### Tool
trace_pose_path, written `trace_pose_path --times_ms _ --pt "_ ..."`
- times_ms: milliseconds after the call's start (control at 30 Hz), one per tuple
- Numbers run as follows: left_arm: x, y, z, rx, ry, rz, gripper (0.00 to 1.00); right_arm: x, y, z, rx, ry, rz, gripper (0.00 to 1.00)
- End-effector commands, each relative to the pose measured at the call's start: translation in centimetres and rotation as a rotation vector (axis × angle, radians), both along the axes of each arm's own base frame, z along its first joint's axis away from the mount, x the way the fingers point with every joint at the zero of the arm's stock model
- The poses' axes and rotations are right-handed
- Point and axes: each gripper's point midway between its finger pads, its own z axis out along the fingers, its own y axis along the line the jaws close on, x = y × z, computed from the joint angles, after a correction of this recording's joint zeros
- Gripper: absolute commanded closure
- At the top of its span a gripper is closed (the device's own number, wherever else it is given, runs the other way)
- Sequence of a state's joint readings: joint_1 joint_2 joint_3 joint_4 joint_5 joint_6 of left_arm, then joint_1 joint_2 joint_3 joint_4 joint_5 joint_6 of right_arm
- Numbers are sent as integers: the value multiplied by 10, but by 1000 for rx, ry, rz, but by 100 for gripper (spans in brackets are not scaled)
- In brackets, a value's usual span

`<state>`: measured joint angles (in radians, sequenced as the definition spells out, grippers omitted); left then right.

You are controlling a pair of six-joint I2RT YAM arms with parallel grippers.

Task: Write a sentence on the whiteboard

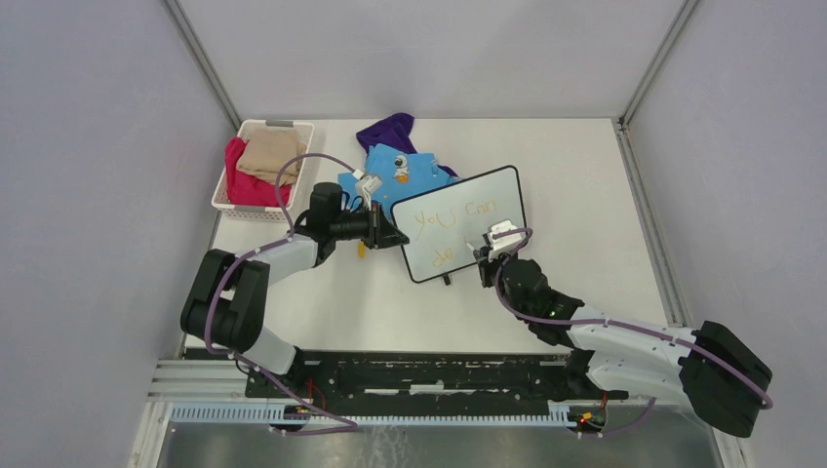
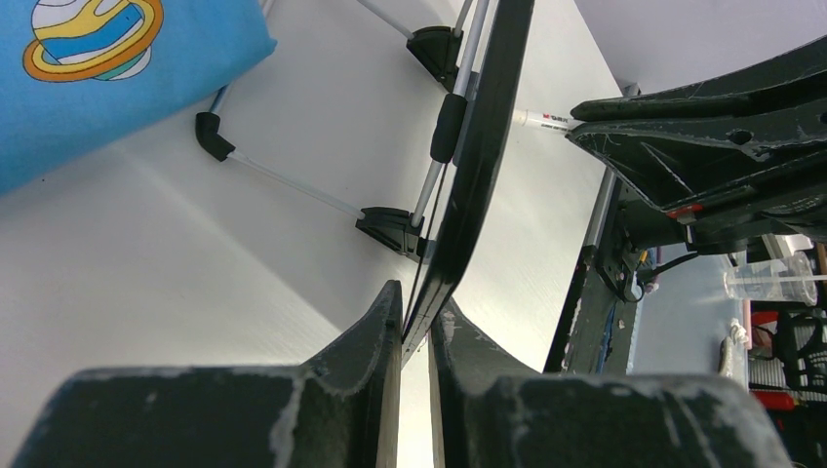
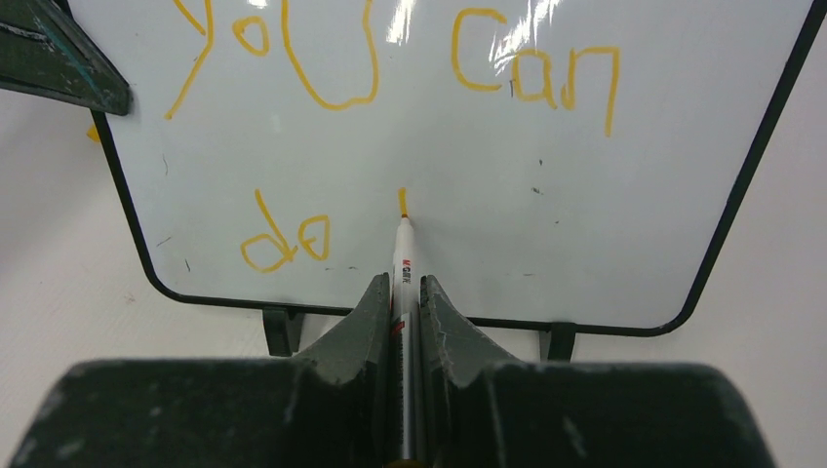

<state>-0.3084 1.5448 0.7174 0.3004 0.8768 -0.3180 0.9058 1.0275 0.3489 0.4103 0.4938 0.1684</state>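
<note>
We record a white whiteboard with a black frame, an orange-yellow sentence, and a white marker with red print. At 11 o'clock of it: a blue T-shirt with a yellow, orange and teal planet print, and a purple garment. At 10 o'clock: a white basket with a pink cloth and a beige cloth.

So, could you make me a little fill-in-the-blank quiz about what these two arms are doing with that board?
1. While the left tool clamps the edge of the whiteboard, the right tool grips a ___.
2. So far the sentence reads "you can ___".
3. The shirt printed with a ringed planet is ___.
Missing words: marker; do; blue.
</note>
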Motion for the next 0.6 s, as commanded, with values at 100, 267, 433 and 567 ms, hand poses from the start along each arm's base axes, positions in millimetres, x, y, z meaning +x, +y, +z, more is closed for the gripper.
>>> trace_pose_path --times_ms 100,267,433,567 --pt "-4 6 -26 78 51 15 98 -7 -7 -12 30 19 -7 100" --pt "-4 6 -26 80 51 16 98 -9 -10 -17 28 28 -10 100" --pt "-4 6 -26 81 51 16 98 -11 -12 -18 27 28 -12 100" --pt "-4 6 -26 80 50 16 98 -11 -17 -19 21 26 -28 100"
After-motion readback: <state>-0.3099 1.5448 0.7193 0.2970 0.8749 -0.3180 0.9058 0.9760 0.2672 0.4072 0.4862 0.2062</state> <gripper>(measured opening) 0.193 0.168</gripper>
